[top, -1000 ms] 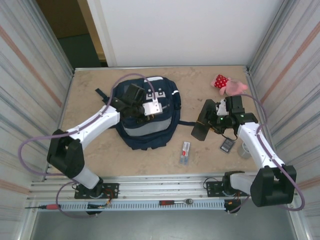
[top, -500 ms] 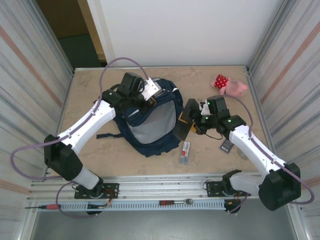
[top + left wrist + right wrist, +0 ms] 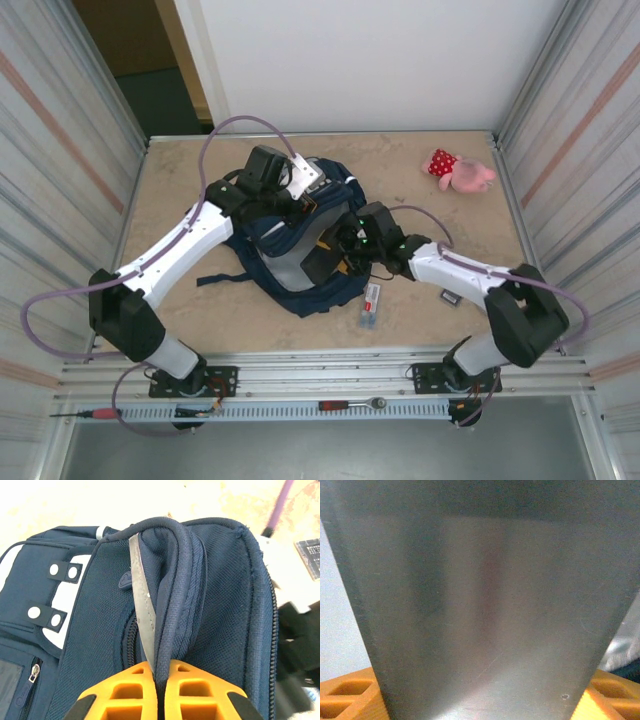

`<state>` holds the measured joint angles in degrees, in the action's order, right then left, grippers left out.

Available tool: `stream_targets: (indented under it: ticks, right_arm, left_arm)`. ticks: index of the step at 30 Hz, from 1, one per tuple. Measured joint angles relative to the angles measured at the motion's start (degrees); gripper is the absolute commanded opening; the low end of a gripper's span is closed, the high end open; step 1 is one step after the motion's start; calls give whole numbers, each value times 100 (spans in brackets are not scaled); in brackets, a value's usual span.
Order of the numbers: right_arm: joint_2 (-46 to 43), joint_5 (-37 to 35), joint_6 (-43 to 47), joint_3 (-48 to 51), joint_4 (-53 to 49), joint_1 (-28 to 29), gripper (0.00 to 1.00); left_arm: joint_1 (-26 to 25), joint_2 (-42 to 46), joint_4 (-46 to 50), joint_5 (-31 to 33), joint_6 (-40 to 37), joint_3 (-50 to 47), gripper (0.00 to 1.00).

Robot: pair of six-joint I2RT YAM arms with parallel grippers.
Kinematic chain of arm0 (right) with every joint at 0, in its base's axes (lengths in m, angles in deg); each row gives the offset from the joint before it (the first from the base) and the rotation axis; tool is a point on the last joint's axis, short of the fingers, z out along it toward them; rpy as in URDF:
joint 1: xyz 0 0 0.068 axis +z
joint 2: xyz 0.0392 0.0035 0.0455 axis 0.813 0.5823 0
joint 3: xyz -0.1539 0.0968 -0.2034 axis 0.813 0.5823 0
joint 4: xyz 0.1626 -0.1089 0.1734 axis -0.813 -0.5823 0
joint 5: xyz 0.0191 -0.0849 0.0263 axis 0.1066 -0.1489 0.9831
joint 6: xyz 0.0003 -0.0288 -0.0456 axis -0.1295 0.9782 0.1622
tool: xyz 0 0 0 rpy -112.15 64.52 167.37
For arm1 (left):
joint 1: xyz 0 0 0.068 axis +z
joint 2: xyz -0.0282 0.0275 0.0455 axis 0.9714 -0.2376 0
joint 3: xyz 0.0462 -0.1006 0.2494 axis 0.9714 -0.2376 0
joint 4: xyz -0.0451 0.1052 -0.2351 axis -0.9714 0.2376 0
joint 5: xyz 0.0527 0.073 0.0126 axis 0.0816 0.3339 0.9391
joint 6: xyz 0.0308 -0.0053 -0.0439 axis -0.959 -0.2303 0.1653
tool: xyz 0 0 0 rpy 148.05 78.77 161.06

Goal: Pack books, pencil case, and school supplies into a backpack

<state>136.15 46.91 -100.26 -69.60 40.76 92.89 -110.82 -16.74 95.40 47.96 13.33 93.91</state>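
The navy backpack (image 3: 300,262) lies mid-table with its mouth held up. My left gripper (image 3: 300,196) is shut on the backpack's top edge; in the left wrist view the orange fingers (image 3: 127,690) pinch the piped navy edge (image 3: 167,595) of the backpack (image 3: 220,605). My right gripper (image 3: 347,243) is shut on the black pencil case (image 3: 321,263), which reaches into the backpack's mouth. Seen from the right wrist, the case's plain dark face (image 3: 485,605) stands between orange fingers (image 3: 345,697). The white pack (image 3: 371,303) and the grey calculator (image 3: 449,297) lie on the table. The books are out of view.
A pink plush toy (image 3: 459,170) lies at the far right corner. Corrugated walls close in both sides of the table (image 3: 180,190). A backpack strap (image 3: 222,277) trails to the left. A metal rail (image 3: 320,370) runs along the near edge.
My right arm has swung left, carrying the pencil case from the table's right side to the backpack's mouth. My left gripper lifted the backpack's top edge up and back, then held still.
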Motion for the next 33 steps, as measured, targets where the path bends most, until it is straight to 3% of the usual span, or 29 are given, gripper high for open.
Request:
stream_targets:
  ticks: [7, 14, 24, 33]
  right_arm:
    - [1080, -223, -264, -463, 785, -37, 79]
    - [1034, -291, -367, -306, 1097, -59, 81]
    - [599, -595, -417, 249, 933, 387, 50]
    - [1456, -787, -372, -313, 1226, 299, 31]
  left_arm:
    - [11, 2, -26, -17, 7, -9, 0]
    - [109, 120, -177, -63, 26, -138, 0]
    - [125, 219, -321, -179, 70, -328, 0]
    - [125, 251, -415, -267, 116, -435, 0]
